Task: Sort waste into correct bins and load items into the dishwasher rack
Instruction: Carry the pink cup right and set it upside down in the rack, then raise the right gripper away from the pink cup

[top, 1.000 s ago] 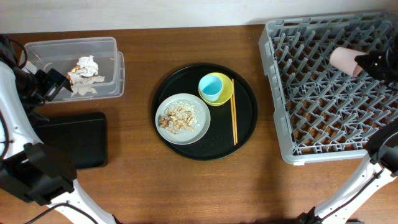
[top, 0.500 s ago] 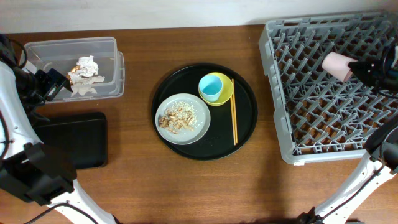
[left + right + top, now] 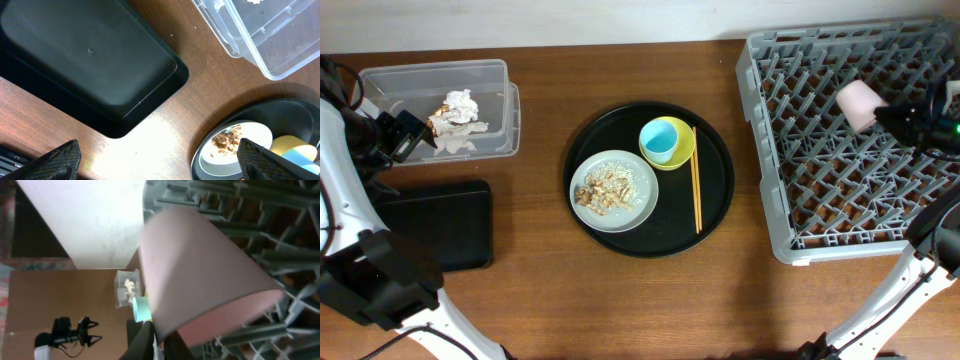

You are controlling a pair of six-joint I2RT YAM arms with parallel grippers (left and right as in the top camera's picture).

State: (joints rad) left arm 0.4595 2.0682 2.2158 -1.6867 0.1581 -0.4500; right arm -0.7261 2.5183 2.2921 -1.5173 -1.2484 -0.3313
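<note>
My right gripper is shut on the rim of the pink cup, one finger inside and one outside. The cup lies tilted on its side over the pegs of the grey dishwasher rack. On the round black tray sit a grey plate with food scraps, a light-blue cup inside a yellow bowl, and chopsticks. My left gripper is open and empty above the table, between the black rectangular tray and the plate.
The clear tub at the back left holds a white napkin and a crinkled wrapper. The shallow black rectangular tray lies in front of it. The rack fills the right side up to the table's edge.
My right gripper has carried the pink cup a little to the left over the rack. The left arm has not moved.
</note>
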